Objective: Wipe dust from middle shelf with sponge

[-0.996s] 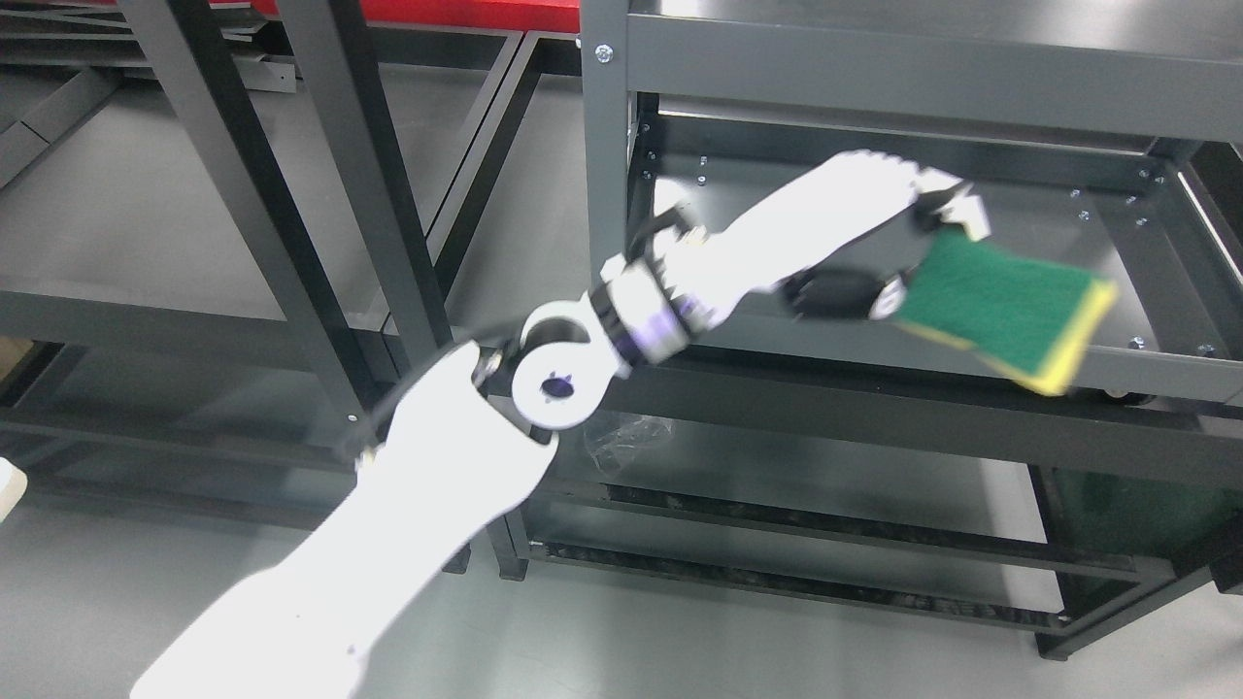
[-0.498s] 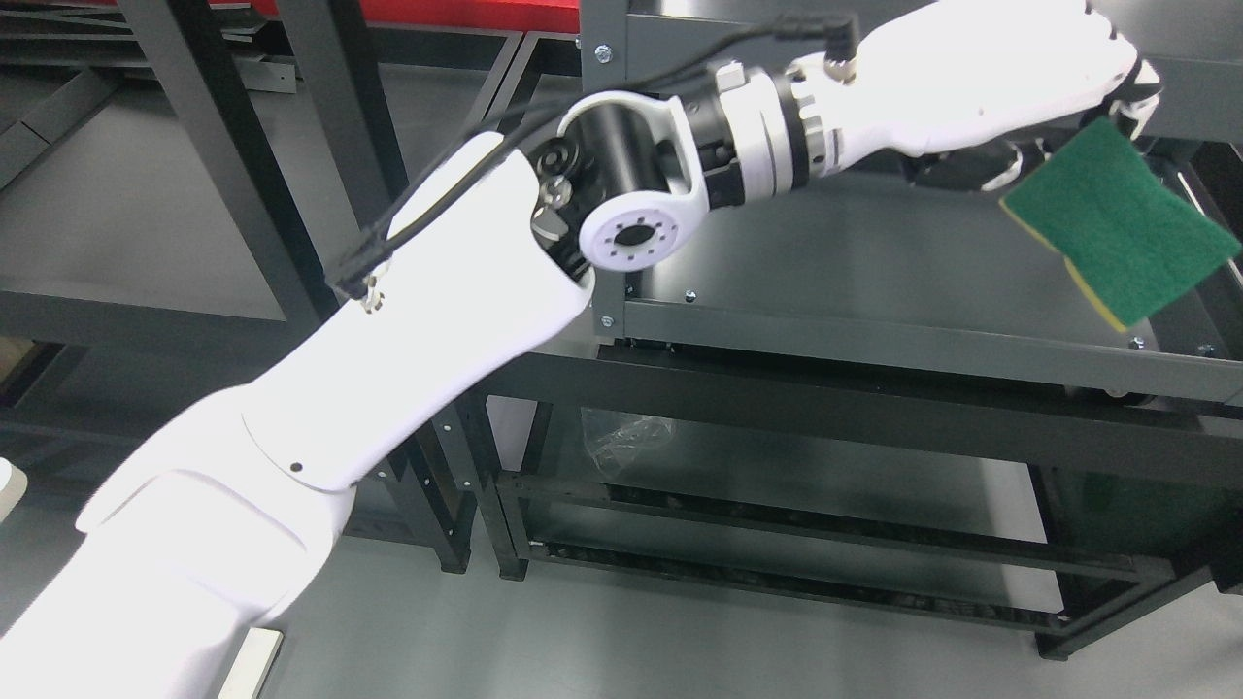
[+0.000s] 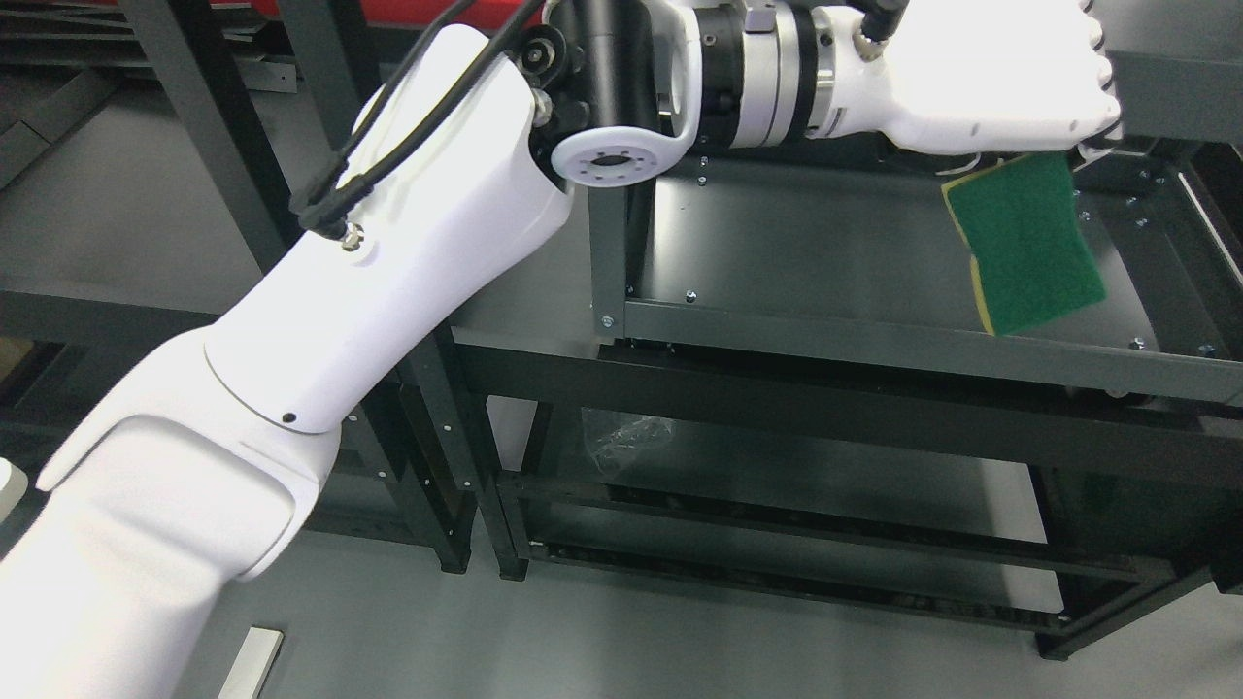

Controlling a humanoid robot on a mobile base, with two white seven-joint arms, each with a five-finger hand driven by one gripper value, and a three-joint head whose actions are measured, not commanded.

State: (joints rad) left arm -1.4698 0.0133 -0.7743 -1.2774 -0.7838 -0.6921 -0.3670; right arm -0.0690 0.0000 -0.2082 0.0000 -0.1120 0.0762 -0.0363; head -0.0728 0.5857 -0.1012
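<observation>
My left hand [image 3: 1010, 87] reaches in from the lower left and is shut on a green sponge [image 3: 1029, 243] with a yellow backing. The sponge hangs down from the hand, green face toward the camera, in front of the right part of the dark grey middle shelf [image 3: 806, 243]. Its lower edge is level with the shelf's front rail [image 3: 874, 335]. It does not touch the shelf surface. The right arm is out of view.
The shelf belongs to a dark metal cart with an upright post [image 3: 607, 252] at its left front corner, a top shelf [image 3: 1165, 68] above and a lower shelf holding crumpled clear plastic [image 3: 621, 437]. Other dark metal frames [image 3: 291, 146] stand to the left.
My left arm has risen and swung toward the cart's top right. The sponge went from lying slanted low over the shelf's front to hanging nearly upright, a little left of half a second ago.
</observation>
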